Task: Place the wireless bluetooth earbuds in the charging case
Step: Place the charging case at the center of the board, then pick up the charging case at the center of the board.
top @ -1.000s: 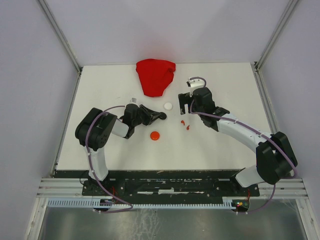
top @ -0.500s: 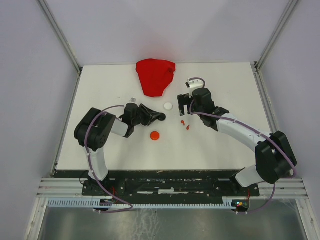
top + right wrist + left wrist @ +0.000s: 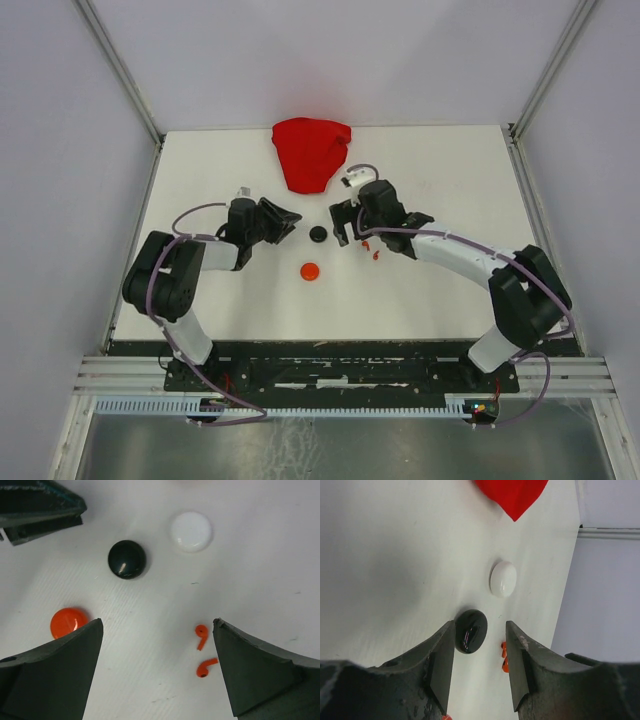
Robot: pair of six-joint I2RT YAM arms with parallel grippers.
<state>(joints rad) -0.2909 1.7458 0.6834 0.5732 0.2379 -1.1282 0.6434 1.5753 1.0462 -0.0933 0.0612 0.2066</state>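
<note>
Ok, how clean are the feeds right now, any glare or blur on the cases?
Right wrist view: black case, white case and red earbuds all sharp, faint highlight on the black one. Left wrist view: bright streak of glare on the black case, near fingers soft. Top view: even light, earbuds barely resolved.

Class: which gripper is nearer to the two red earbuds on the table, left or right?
Right. The right gripper hovers near the red earbuds, which show between its open fingers. The left gripper sits farther off, beyond the black case.
</note>
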